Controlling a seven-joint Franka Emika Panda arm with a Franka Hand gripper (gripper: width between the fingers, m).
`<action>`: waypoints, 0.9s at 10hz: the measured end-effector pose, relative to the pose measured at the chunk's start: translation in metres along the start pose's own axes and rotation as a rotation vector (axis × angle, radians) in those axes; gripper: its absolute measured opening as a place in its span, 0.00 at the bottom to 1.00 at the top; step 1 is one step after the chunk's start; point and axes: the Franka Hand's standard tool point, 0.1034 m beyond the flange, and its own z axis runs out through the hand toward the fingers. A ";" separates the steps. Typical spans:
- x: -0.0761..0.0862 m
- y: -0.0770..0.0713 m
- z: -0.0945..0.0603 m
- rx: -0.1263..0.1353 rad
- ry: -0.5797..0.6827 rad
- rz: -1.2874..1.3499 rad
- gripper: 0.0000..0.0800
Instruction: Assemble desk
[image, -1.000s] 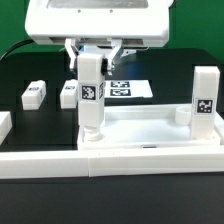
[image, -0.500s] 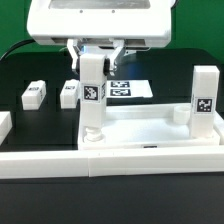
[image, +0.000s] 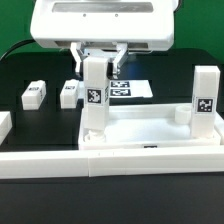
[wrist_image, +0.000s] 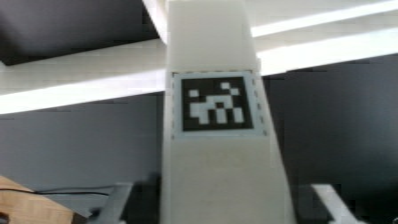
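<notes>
A white square leg with a black-and-white tag stands upright on the near corner of the white desk top at the exterior view's left. My gripper comes down from above and is shut on the leg's upper end. In the wrist view the same leg fills the middle, with my gripper astride its near end and its fingers at the sides. A second tagged leg stands upright in the corner at the exterior view's right.
Two more tagged legs lie on the black table at the exterior view's left. The marker board lies behind the desk top. A long low white border wall runs along the front.
The gripper and the leg it holds have shifted slightly toward the exterior view's right, and the leg's tag has moved with it. The other legs stay where they were.
</notes>
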 end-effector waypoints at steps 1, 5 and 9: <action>-0.001 -0.001 0.002 -0.002 0.010 -0.004 0.36; 0.000 -0.001 0.002 -0.001 0.009 -0.006 0.36; 0.000 -0.001 0.002 -0.001 0.009 -0.006 0.71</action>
